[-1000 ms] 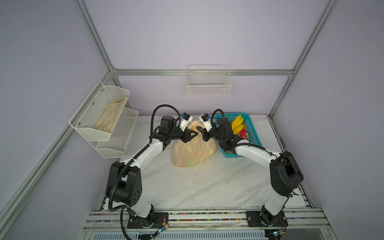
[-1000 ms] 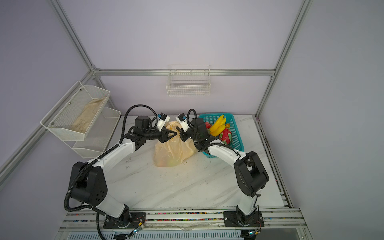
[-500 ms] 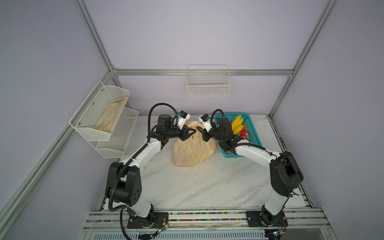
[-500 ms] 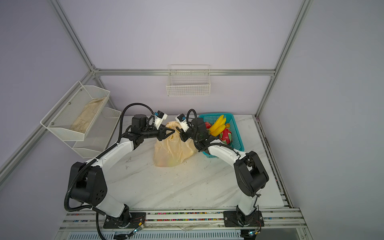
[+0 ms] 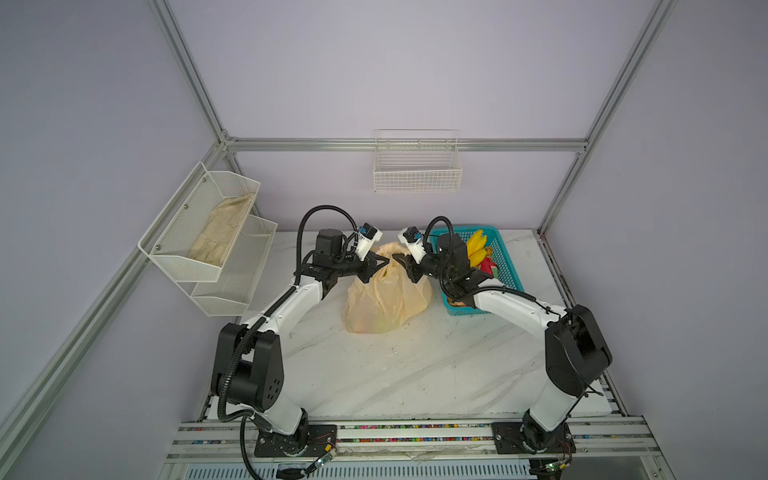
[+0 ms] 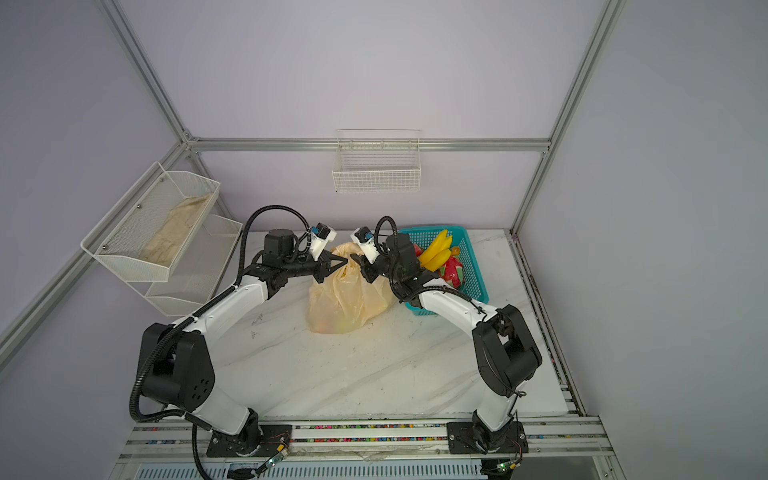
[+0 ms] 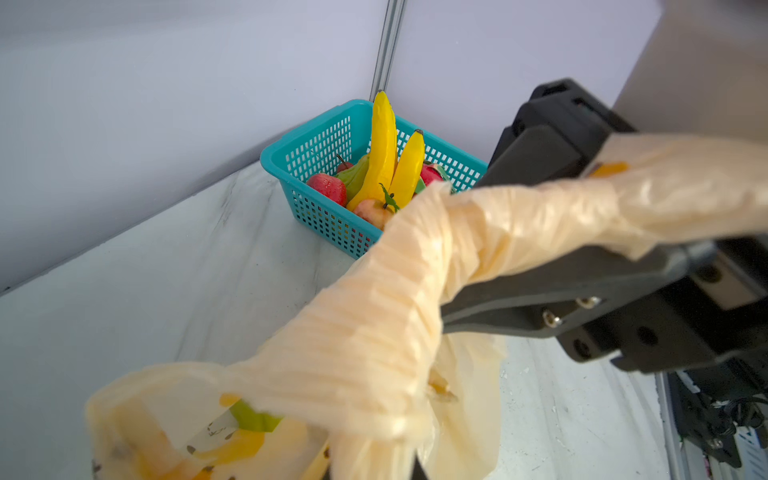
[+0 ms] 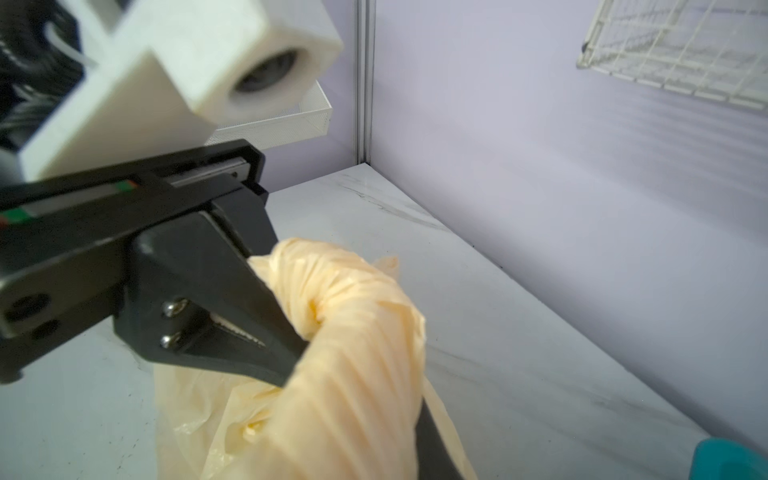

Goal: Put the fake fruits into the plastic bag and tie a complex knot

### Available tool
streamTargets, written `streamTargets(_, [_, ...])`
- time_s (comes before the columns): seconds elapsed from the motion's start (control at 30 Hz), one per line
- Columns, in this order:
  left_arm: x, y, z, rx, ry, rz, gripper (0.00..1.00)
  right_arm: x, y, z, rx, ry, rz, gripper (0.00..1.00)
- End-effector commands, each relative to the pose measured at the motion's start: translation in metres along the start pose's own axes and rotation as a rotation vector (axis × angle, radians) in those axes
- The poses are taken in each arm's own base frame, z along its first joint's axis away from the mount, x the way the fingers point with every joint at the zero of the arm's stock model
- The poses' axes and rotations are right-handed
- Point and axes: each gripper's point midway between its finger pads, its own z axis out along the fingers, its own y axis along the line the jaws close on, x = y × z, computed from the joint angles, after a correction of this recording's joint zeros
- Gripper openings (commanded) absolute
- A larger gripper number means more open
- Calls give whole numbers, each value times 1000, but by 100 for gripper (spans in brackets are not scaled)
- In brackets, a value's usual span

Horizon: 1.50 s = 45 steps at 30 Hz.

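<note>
Your left end effector is clamped to a point on the twisted handle strip at the top of the plastic bag. The bag stands mid-worktop, just beside the teal basket, where bananas and other fake fruits remain. The right end effector meets the left one nose to nose from the opposite side. In the left wrist view its jaws stand partly apart with the strip running between them, looking slack rather than biting. The strip's long axis lies along the line joining the two tips, so I judge any tightening pull should go outward on the left, where the hold is firm. A second ago the left jaws were spread around the bag's neck; they have now shut. Bag and basket have not shifted.
</note>
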Motion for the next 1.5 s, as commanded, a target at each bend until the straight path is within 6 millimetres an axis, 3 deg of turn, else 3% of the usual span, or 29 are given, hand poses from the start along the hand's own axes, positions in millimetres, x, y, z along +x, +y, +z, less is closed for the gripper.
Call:
streamTargets(0.0, [-41, -13, -16, 17, -79, 235, 0, -14, 9, -19, -95, -30, -43, 27])
streamTargets(0.2, [-40, -20, -16, 57, -71, 325, 0, -6, 5, -31, -214, -32, -56, 42])
streamTargets(0.27, [-40, -21, -15, 69, -66, 334, 0, -3, 6, -32, -250, -33, -58, 54])
streamTargets(0.4, [-38, -25, -14, 99, -57, 359, 0, 3, 9, -28, -317, -40, -72, 67])
streamTargets(0.57, [-34, -26, -12, 124, -37, 357, 0, 7, 13, -17, -391, -36, -82, 72])
streamTargets(0.73, [-31, -25, -11, 126, -23, 354, 0, 12, 12, -7, -421, -30, -93, 71])
streamTargets(1.0, [-30, -21, -11, 119, -16, 344, 0, 22, 14, 0, -469, -14, -75, 52])
streamTargets(1.2, [-30, -19, -11, 108, -12, 342, 0, 27, 15, -3, -466, 5, -74, 63])
streamTargets(1.47, [-32, -16, -10, 101, -12, 326, 0, 42, 16, 0, -468, 56, -68, 67])
